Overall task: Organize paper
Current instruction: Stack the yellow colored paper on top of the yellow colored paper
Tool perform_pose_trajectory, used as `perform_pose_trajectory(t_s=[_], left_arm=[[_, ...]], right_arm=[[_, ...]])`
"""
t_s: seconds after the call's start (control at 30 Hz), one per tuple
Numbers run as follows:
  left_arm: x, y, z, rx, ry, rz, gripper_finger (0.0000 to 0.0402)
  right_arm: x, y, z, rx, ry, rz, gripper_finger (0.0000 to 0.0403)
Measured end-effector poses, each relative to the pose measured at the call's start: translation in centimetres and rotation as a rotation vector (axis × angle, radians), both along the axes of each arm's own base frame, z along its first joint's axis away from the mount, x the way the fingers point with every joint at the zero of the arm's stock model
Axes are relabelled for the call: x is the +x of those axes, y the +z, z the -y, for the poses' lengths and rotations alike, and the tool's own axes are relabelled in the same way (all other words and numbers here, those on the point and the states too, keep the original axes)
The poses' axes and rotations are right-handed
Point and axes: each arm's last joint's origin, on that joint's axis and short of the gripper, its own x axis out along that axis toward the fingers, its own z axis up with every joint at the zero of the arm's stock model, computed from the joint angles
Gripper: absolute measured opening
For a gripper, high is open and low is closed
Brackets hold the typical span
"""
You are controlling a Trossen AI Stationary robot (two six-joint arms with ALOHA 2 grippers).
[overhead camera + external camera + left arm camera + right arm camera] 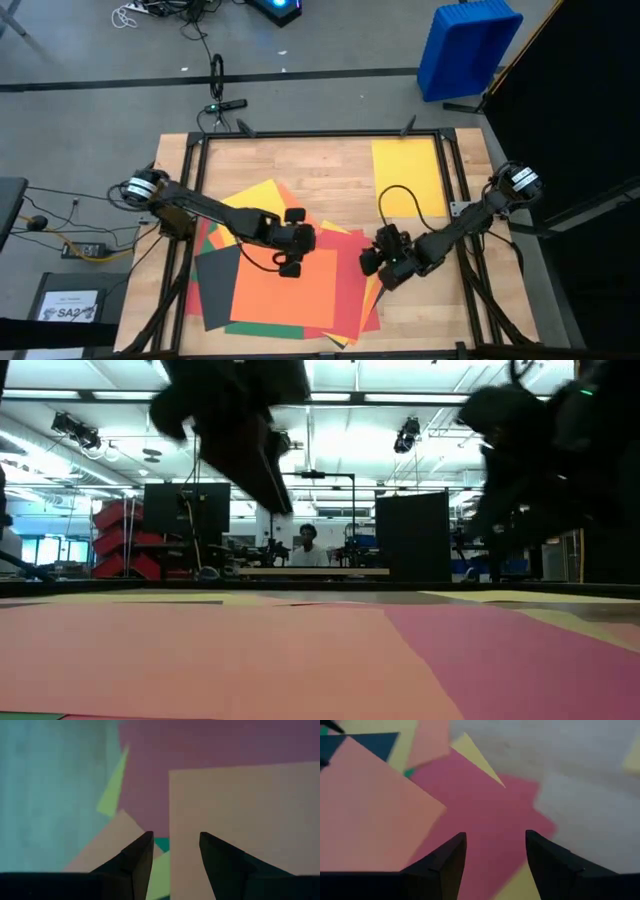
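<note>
Many thin, limp paper [285,290] sheets lie flat on the worktop [320,165], so an exposed corner looks best for the left pincer [172,851] and right pincer [496,851], both released and empty.

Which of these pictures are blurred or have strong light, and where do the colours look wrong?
Low view: bright ceiling lights glare, so both arms are dark silhouettes, and the near orange sheet is soft. Right wrist view: the red sheet and bare table are smeared by motion. Left wrist view: a bluish tint, the table looks teal, but the fingers are sharp. High view: even light, no glare.
</note>
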Motion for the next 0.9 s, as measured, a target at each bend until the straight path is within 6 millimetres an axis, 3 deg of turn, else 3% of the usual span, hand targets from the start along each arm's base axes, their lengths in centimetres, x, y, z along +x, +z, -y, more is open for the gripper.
perform_pose_trajectory(t_s=[0.2,0.33,0.57,0.8,0.9], left_arm=[[-4.4,3.4,-2.8,0.002,0.054,0.118,0.0147],[-7.8,3.8,-5.8,-0.033,0.195,0.244,0.0147],[-11.8,0.7,-8.6,-0.155,0.406,0.256,0.0147],[-12.7,-2.4,-11.2,-0.139,0.525,0.148,0.0147],[-12.6,-3.0,-12.4,-0.240,0.506,0.113,0.0147]], right_arm=[[2.8,2.1,1.8,-0.109,0.105,-0.002,0.0176],[4.2,2.8,3.2,-0.141,0.169,0.014,0.0178],[5.8,2.9,6.3,-0.152,0.215,0.003,0.0174],[7.9,3.0,9.4,-0.160,0.267,0.086,0.0174],[8.6,2.4,10.6,-0.149,0.309,0.094,0.0174]])
